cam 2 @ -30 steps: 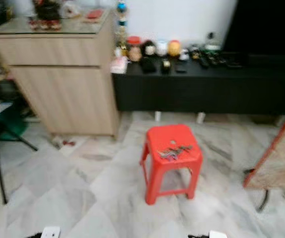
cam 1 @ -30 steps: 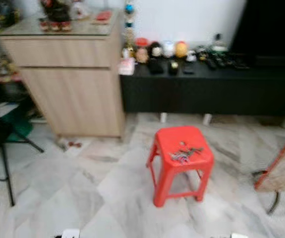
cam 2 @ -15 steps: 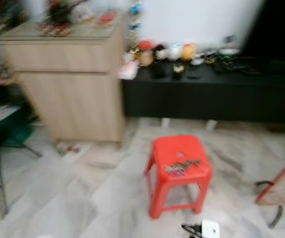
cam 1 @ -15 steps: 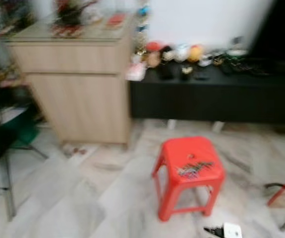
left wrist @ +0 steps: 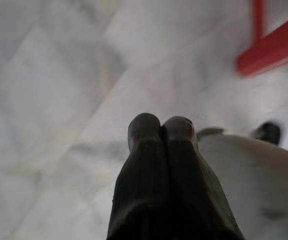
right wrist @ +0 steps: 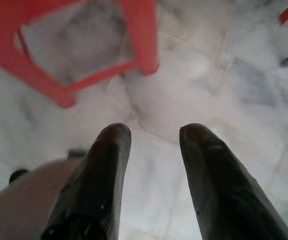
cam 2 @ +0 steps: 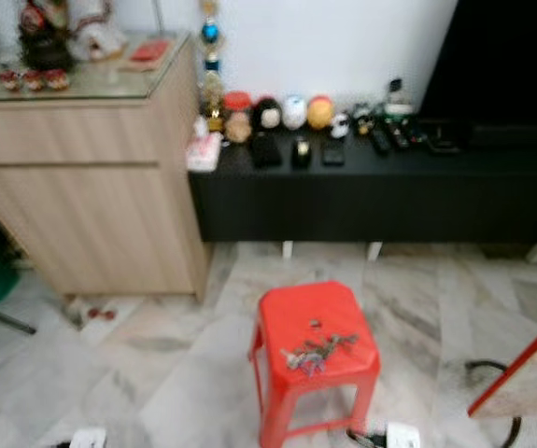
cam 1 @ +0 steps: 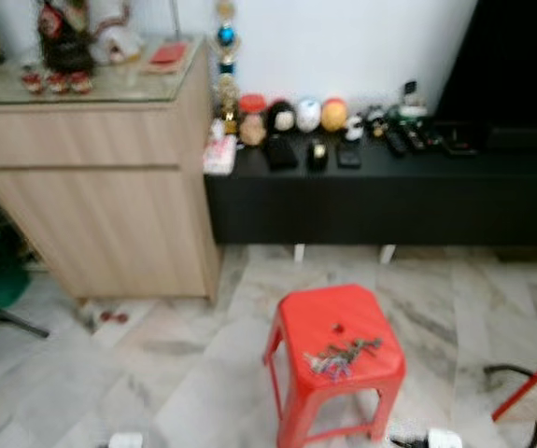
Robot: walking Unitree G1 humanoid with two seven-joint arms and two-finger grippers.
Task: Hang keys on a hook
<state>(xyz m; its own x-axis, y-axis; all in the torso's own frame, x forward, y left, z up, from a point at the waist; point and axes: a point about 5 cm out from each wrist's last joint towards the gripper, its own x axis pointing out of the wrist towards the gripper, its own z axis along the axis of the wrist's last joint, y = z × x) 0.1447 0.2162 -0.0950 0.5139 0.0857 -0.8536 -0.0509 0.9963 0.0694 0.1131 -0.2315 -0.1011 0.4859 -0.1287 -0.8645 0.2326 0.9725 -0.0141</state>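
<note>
Nothing shifting among the objects since 1 second ago, merely the camera drawing closer. Hanging low over the marble floor (right wrist: 159, 105): left gripper (left wrist: 161, 125) clenched with its 2 fingers pressed together, right gripper (right wrist: 149, 135) released and spread. Lying on the red stool (cam 1: 296, 322) just ahead: keys (cam 1: 341, 356). Standing farther back: wooden cabinet (cam 1: 100, 215), black console (cam 1: 389, 201).

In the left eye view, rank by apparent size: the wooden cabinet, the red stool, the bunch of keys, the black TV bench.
1. black TV bench and wooden cabinet: too alike to rank; the bench runs off-frame.
2. red stool, though it stands nearer the camera.
3. bunch of keys, lying on the stool's seat.
</note>
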